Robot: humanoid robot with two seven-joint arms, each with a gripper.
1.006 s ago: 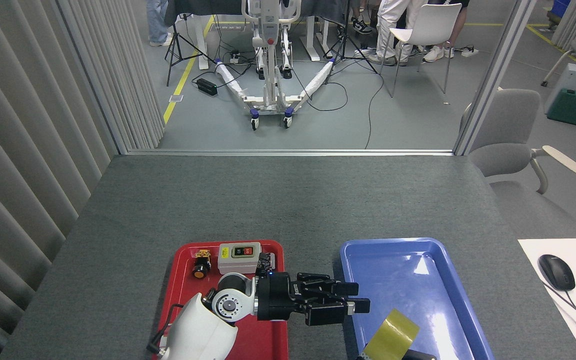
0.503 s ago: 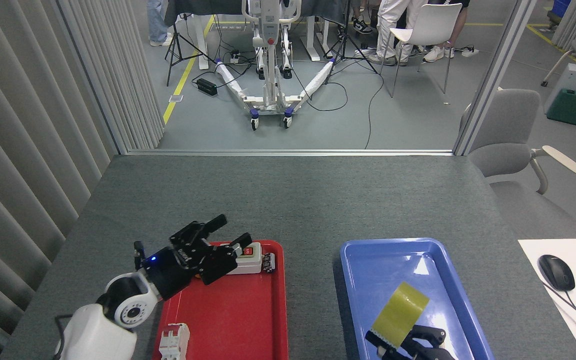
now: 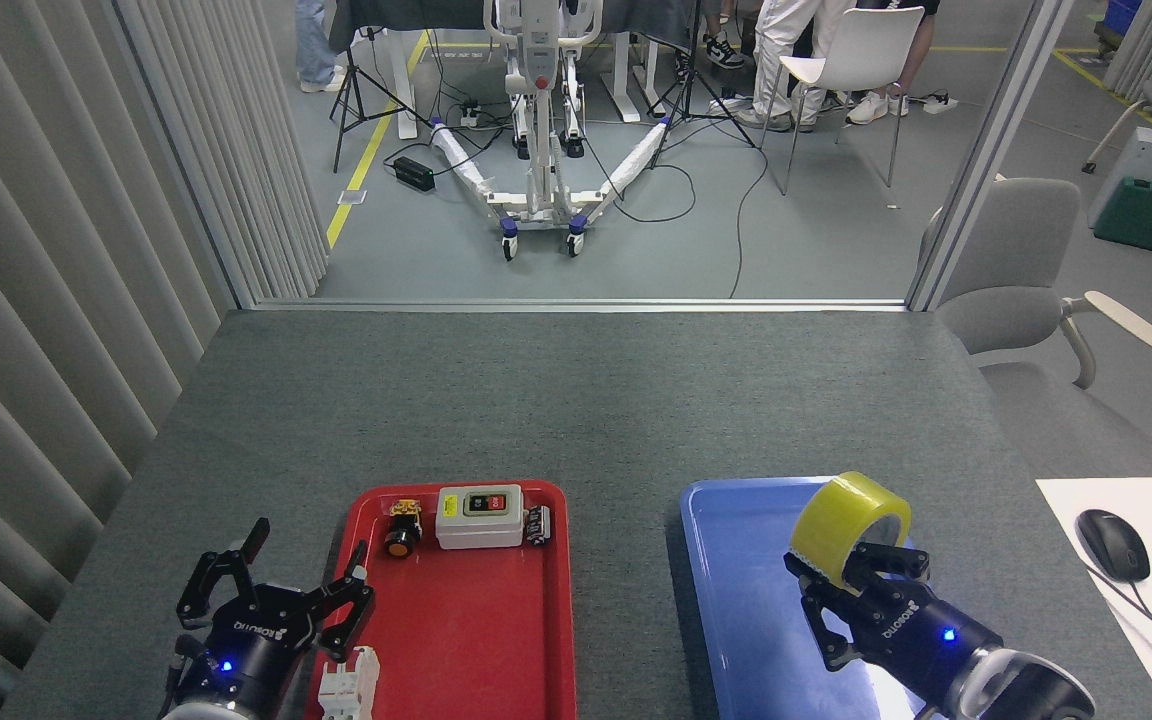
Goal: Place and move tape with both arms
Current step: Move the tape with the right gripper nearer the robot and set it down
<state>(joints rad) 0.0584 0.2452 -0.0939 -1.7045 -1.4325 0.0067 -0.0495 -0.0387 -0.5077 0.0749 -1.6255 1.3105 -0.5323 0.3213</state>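
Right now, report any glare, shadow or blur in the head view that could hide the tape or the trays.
Head view: sharp throughout, evenly lit. A white glare patch sits on the blue tray beside the right gripper; the yellow tape it holds stays clear. The red tray shows only a faint sheen, and shadows on the table are soft.

The wide roll of translucent yellow packing tape (image 3: 848, 526) shows a pale inner core. The flat plastic tray (image 3: 748, 600) beneath it is glossy blue; the other flat plastic tray (image 3: 496, 640) is red. Both black two-fingered grippers, left (image 3: 271, 590) and right (image 3: 856, 580), carry white lettering and a blue light. The felt-like tabletop (image 3: 576, 400) is speckled grey. The small boxy switch unit (image 3: 479, 516) looks off-white with what may be green and red buttons.
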